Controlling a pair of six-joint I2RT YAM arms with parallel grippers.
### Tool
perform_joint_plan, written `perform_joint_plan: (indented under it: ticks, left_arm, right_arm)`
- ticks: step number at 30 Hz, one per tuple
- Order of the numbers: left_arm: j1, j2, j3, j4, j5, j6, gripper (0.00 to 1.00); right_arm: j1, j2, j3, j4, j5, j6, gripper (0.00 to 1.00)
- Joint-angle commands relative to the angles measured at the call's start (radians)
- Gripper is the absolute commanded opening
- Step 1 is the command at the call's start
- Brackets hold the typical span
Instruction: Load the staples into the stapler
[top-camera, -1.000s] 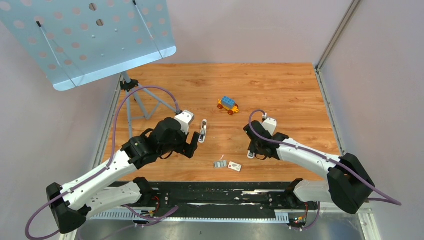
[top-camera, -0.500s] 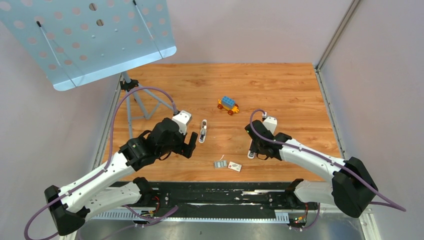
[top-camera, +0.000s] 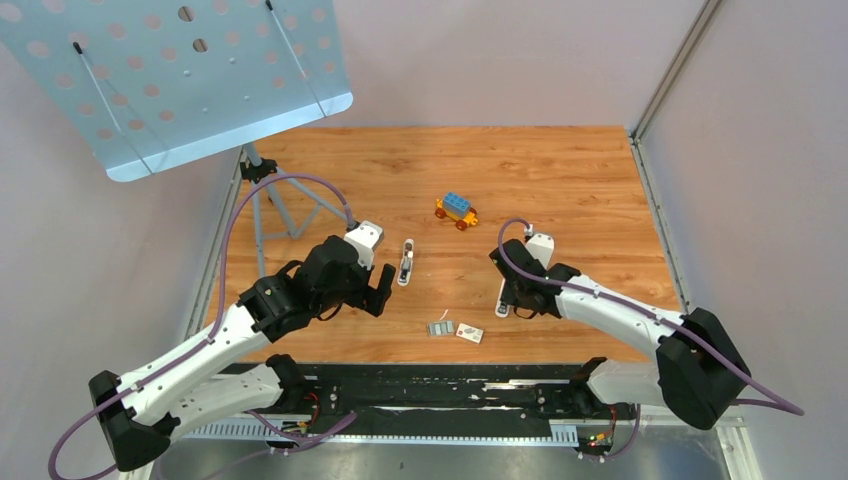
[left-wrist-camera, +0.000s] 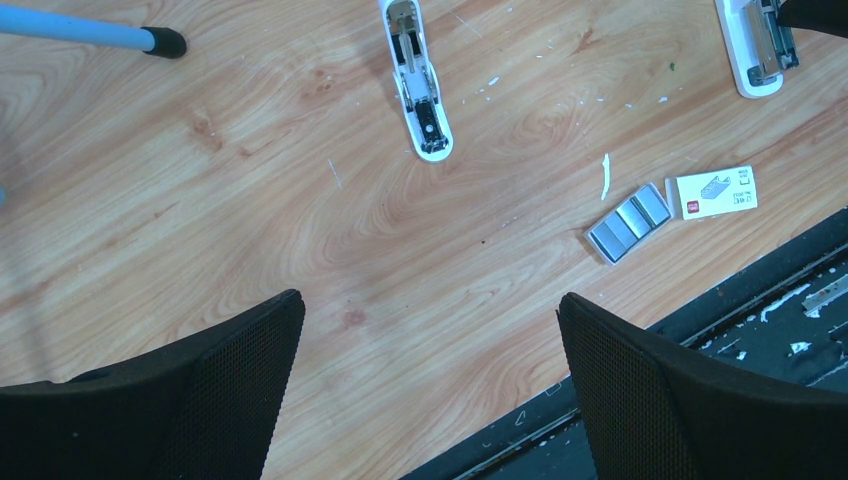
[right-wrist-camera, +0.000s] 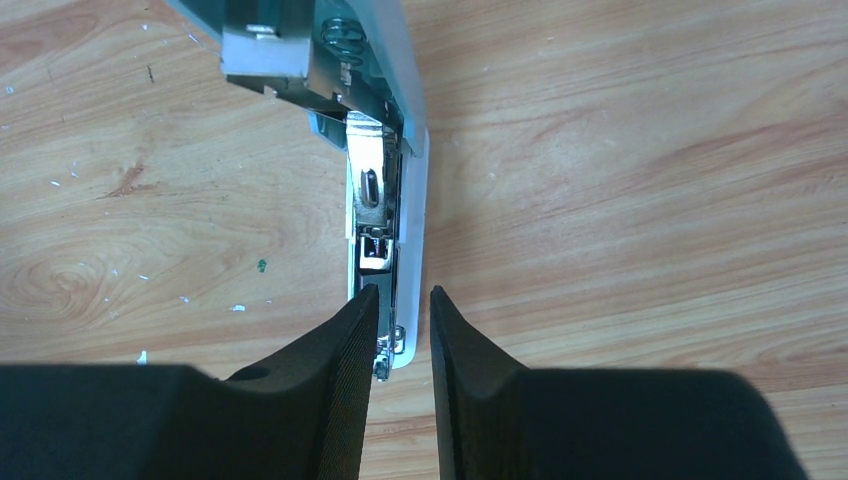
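Observation:
Two white staplers lie opened on the wooden table. One stapler (top-camera: 406, 262) (left-wrist-camera: 418, 85) rests just past my left gripper (top-camera: 381, 291) (left-wrist-camera: 430, 305), which hangs open and empty above bare wood. The other stapler (top-camera: 502, 309) (right-wrist-camera: 388, 190) (left-wrist-camera: 755, 45) has its near end between my right gripper's (top-camera: 512, 300) (right-wrist-camera: 404, 295) narrow jaws, which stand part open. The staples (top-camera: 439, 327) (left-wrist-camera: 628, 222), short grey ribbed strips, lie loose near the table's front edge between the arms.
A small white printed box (top-camera: 469, 333) (left-wrist-camera: 713, 192) lies right beside the staples. A blue and orange toy block car (top-camera: 456, 210) sits farther back. A perforated music stand (top-camera: 170, 80) on a tripod stands back left. A black rail (top-camera: 440, 385) lines the front edge.
Both arms have barely shifted. The right gripper stays over the stapler's end and the left gripper stays wide open.

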Motion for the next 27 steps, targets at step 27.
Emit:
perform_joint_plan:
  ticks: [27]
  left_arm:
    - [0.003, 0.003, -0.009, 0.001, 0.000, 0.003, 1.00]
  right_arm:
    - [-0.020, -0.033, 0.009, 0.029, -0.041, -0.033, 0.28]
